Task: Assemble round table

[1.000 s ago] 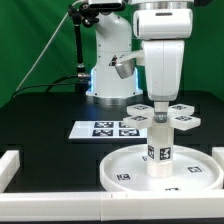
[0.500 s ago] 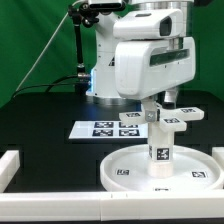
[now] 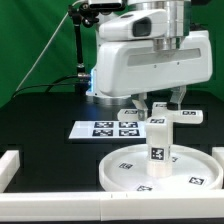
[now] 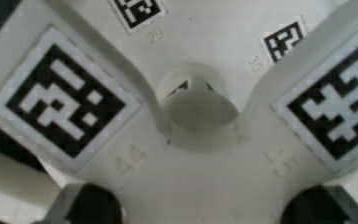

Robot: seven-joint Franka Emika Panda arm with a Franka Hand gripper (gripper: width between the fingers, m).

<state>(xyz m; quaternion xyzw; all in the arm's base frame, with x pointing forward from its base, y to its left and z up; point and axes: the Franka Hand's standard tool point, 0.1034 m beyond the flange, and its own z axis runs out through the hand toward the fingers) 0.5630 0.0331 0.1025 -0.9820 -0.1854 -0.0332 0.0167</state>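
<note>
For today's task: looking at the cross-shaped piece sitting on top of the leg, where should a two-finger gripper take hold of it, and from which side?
Grip the cross-shaped piece from straight above, fingers closing across its centre or one narrow arm. It lies flat atop the upright leg, which stands on the round disc, so its sides are only reachable from overhead. The gripper hangs right there; the wrist view shows the hub centred.

Bench [image 3: 40, 110] black, backdrop green. Round disc [image 3: 125, 172] white with black-and-white square tags. Leg [image 3: 158, 148] white, black-and-white tags on its sides. Cross-shaped piece [image 3: 160, 117] white, tags on its arms; wrist view shows it [image 4: 185, 110] white with bold black tag patterns. Marker board [image 3: 105, 129] white, black tags. Arm [image 3: 150, 60] white.
</note>
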